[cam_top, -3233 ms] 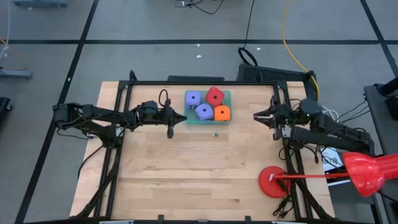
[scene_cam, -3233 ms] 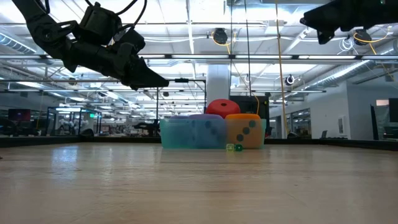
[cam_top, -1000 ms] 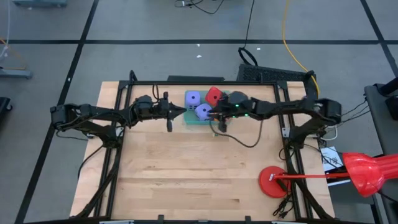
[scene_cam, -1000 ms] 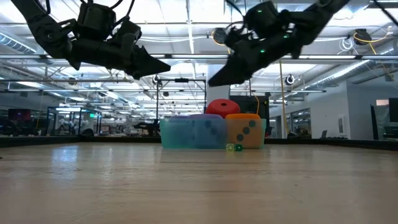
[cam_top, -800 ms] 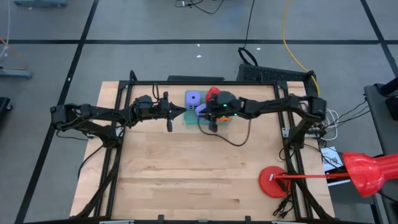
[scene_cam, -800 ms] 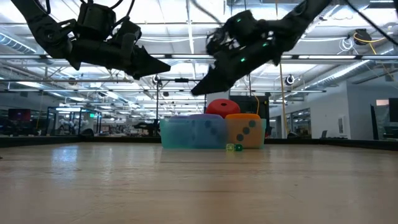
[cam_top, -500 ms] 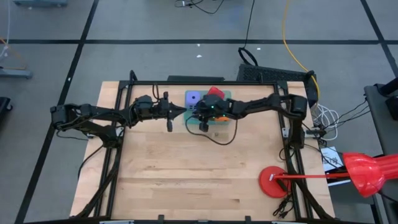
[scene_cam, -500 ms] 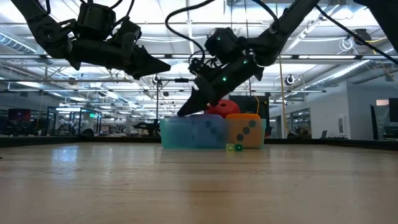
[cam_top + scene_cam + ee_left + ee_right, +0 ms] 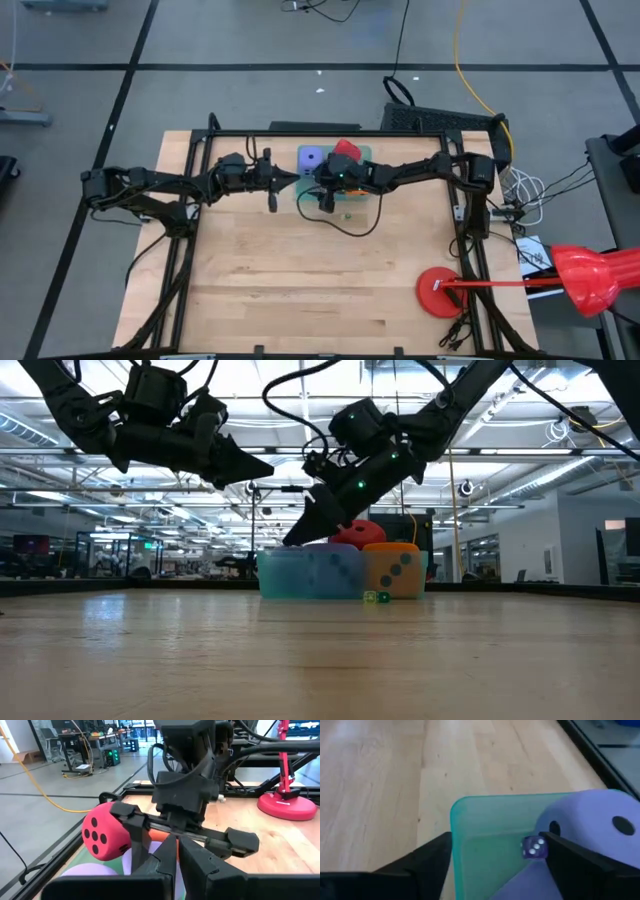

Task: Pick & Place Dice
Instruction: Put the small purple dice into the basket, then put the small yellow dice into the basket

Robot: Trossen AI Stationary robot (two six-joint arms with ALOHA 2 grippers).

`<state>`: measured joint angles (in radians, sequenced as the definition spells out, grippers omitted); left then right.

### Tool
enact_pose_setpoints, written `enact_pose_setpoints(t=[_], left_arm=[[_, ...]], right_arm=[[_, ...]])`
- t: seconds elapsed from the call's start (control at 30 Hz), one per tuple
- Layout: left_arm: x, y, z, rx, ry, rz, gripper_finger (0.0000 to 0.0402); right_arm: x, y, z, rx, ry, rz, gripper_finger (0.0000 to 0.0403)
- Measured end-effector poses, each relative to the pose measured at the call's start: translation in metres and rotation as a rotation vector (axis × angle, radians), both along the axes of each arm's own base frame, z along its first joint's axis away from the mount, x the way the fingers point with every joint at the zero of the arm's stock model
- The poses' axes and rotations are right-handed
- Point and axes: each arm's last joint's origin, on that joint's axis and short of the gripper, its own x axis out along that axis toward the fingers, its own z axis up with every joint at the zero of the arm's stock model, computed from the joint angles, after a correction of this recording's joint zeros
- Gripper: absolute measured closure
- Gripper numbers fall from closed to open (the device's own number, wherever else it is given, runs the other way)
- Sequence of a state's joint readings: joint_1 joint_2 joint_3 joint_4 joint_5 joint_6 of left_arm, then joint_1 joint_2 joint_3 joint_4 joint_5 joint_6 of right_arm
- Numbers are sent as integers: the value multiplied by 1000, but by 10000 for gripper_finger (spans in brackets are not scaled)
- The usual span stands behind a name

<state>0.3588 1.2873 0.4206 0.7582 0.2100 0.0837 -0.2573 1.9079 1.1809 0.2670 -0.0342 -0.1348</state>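
A green tray point(image 9: 367, 154) at the table's far middle holds soft dice: a purple one point(image 9: 311, 157), a red one point(image 9: 347, 150), an orange one point(image 9: 392, 572), and a second purple one point(image 9: 592, 822). My right gripper point(image 9: 495, 855) hangs open over the tray's near left corner point(image 9: 470, 815). A tiny purple die point(image 9: 535, 847) with white pips shows between its fingers. My left gripper point(image 9: 295, 180) hovers shut just left of the tray, above table height. My right gripper's fingers point slanting down at the tray from the right. The tiny purple die point(image 9: 535, 847) sits close beside one fingertip point(image 9: 555, 845). I cannot tell whether it touches that finger.
Tiny green dice point(image 9: 375, 597) lie on the wood just in front of the tray. A red round stand point(image 9: 440, 292) sits at the table's near right. Black frame rails run along the left, right and far edges. Bare wood fills the near half.
My right gripper has swung toward the table's left across the tray and dropped lower, ending over the tray's near left corner. My left gripper has risen slightly.
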Motion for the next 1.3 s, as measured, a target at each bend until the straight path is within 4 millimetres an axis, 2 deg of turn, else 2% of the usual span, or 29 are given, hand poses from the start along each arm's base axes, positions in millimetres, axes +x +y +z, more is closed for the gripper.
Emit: enact_pose_setpoints(t=[0.1, 0.2, 0.43, 0.57, 1.0, 1.3], left_arm=[[0, 0, -1, -4, 6, -16, 371], [0, -1, -3, -16, 33, -27, 371], [1, -2, -9, 7, 70, -19, 371], [4, -1, -16, 23, 113, 49, 371], [26, 7, -29, 35, 178, 99, 371], [29, 10, -34, 42, 201, 124, 371]], right_arm=[[1, 3, 2, -28, -7, 23, 78], [3, 9, 3, -81, -8, 66, 66], [9, 18, 10, -128, -86, 123, 65], [10, 18, 12, -127, -108, 119, 65], [11, 21, 14, -118, -126, 126, 65], [11, 22, 14, -107, -124, 139, 65]])
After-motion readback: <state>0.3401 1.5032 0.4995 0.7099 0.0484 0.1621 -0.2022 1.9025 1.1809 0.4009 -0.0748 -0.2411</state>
